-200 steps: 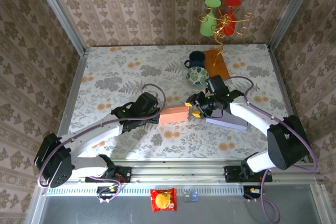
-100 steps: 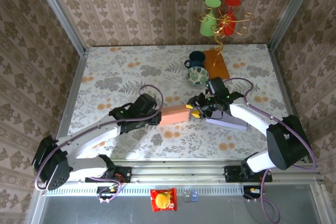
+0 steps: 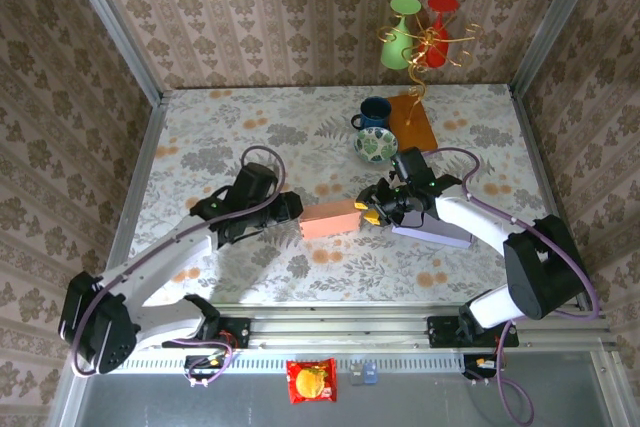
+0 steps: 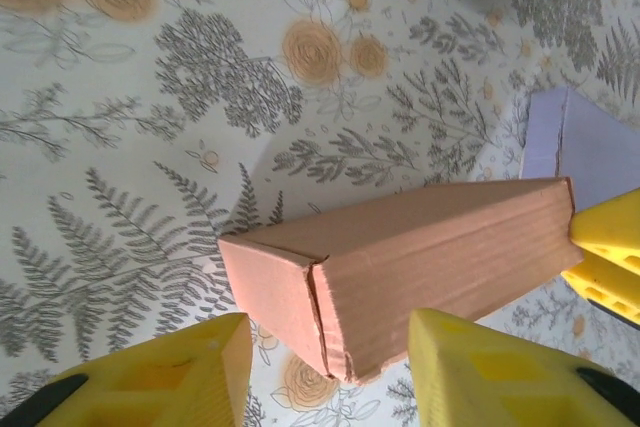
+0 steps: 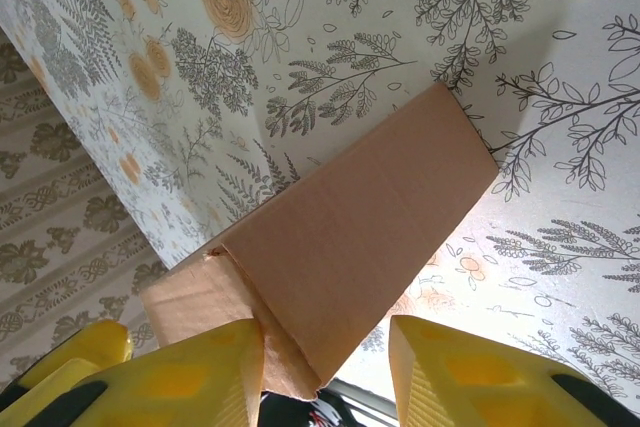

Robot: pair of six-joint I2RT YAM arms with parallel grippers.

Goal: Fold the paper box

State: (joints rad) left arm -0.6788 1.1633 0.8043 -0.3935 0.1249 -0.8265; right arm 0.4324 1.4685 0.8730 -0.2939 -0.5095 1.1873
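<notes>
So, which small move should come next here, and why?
Probably close the right gripper on the paper box: its fingers straddle the box's end, with a gap beside one, so nothing clamps it yet. The left gripper stands open at the other end, holding nothing.

The left gripper [image 3: 291,209] has risen slightly and turned at the left end of the paper box [image 3: 329,220], and its jaws have gone from closed to parted. The right gripper [image 3: 368,209] has narrowed its jaws around the box's right end
</notes>
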